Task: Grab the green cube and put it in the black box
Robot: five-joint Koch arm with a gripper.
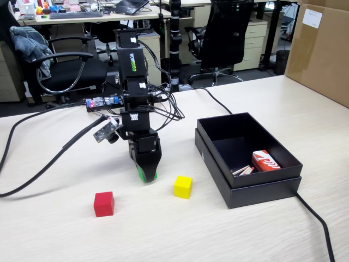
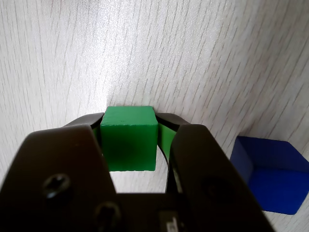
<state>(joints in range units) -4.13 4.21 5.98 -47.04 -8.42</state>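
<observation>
Green cube [image 2: 129, 137], matte, sharp-edged, clamped between pincer [image 2: 131, 130] jaws above table.

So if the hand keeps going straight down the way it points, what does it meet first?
The table, probably right away: the hand points down, closed on the green cube, with only bare wood ahead.

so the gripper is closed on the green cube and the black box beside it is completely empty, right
Not quite. The gripper is closed on the green cube, as the wrist view shows, but the black box is not empty: the fixed view shows a red and white packet and some thin sticks lying in its near corner.
</observation>
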